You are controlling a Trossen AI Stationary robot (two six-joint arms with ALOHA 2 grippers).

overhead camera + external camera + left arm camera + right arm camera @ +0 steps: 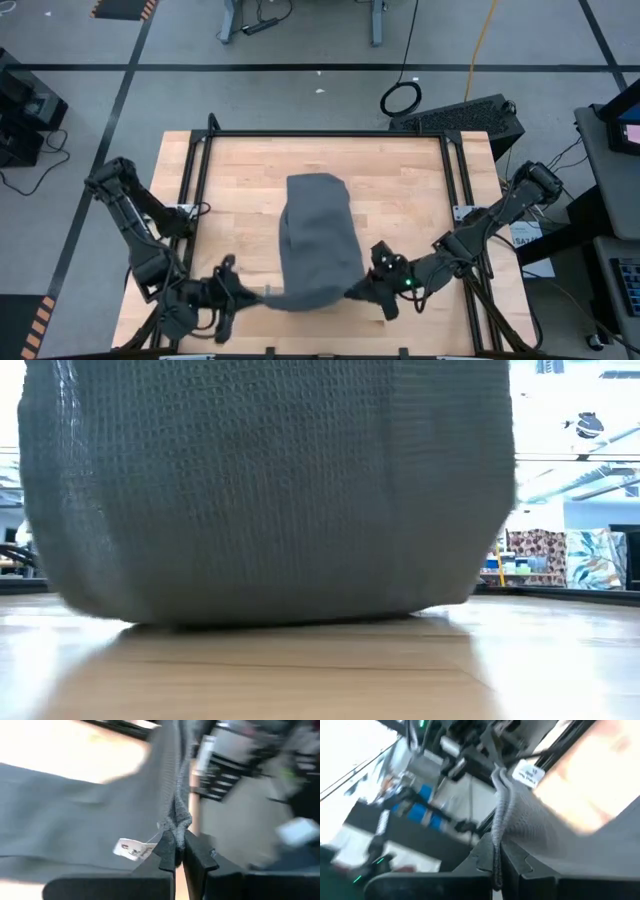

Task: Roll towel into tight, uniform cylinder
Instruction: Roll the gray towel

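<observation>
The dark grey towel (pixel 318 235) runs from the middle of the wooden table (pixel 230 180) toward its near edge. Its far end (pixel 315 188) lies on the wood, and its near end is raised between my two grippers. My left gripper (pixel 255 296) is shut on the near left corner, and my right gripper (pixel 362 290) on the near right corner. A small white tag (pixel 132 851) hangs beside the left gripper's fingers. In the low view the towel (pixel 270 490) fills most of the picture, its lower fold on the table. My left gripper pinches the towel's near left corner (pixel 175 827) between its two fingers, right beside the white tag. The cloth is bunched into several layers there. The fingers come nearly level from the table's near left. The edge runs taut toward the other gripper. My right gripper pinches the towel's near right corner (pixel 498 837) between its two fingers, the cloth gathered into a narrow bunch. The fingers come nearly level from the table's near right. The near edge (pixel 507 795) stretches away taut toward the left gripper, held clear of the table.
A black metal frame (pixel 330 133) runs round the table's far edge and both sides. Bare wood lies on either side of the towel (pixel 420 200). On the floor beyond the far edge lie a black cable loop (pixel 400 98) and a dark box (pixel 470 118).
</observation>
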